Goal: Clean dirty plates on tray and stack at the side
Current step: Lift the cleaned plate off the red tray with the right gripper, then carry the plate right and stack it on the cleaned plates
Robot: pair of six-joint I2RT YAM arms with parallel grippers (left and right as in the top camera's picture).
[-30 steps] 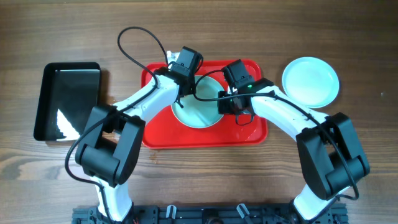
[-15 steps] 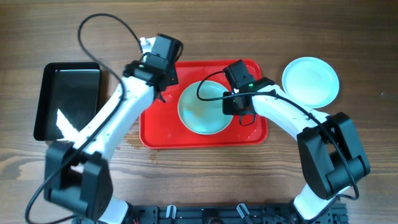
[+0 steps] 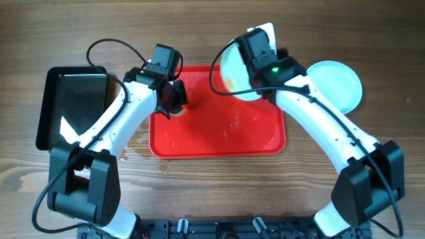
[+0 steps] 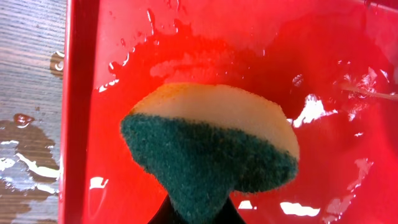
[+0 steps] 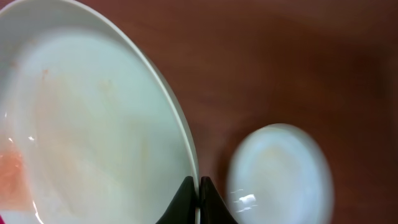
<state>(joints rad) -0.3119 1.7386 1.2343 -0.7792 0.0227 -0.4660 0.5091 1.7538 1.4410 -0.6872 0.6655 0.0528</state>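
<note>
While your right gripper (image 5: 198, 188) has its fingers pinched tight on the rim of one plate (image 5: 93, 118), that plate hangs tilted in the air over the back right corner of the red tray (image 3: 219, 136), lifted off the tray floor. You can spot a faint orange-pink smear near one edge of it in the right wrist view, so it's not spotless. The second plate (image 3: 335, 86) lies flat on the table (image 3: 372, 40) just beside the tray's right end and looks clean from overhead. The tray floor itself is wet, with drops and shiny streaks all over. Your left gripper (image 4: 194, 214) is clenched on a sponge (image 4: 211, 146), green scrubby side and yellow foam both showing, over the left end of the tray near its rim; can't tell if the sponge actually touches the tray. Small puddles (image 4: 25, 155) sit on the wood right beside that left rim. Further left there's a glossy black tray (image 3: 73, 106), apart from the red one.
</note>
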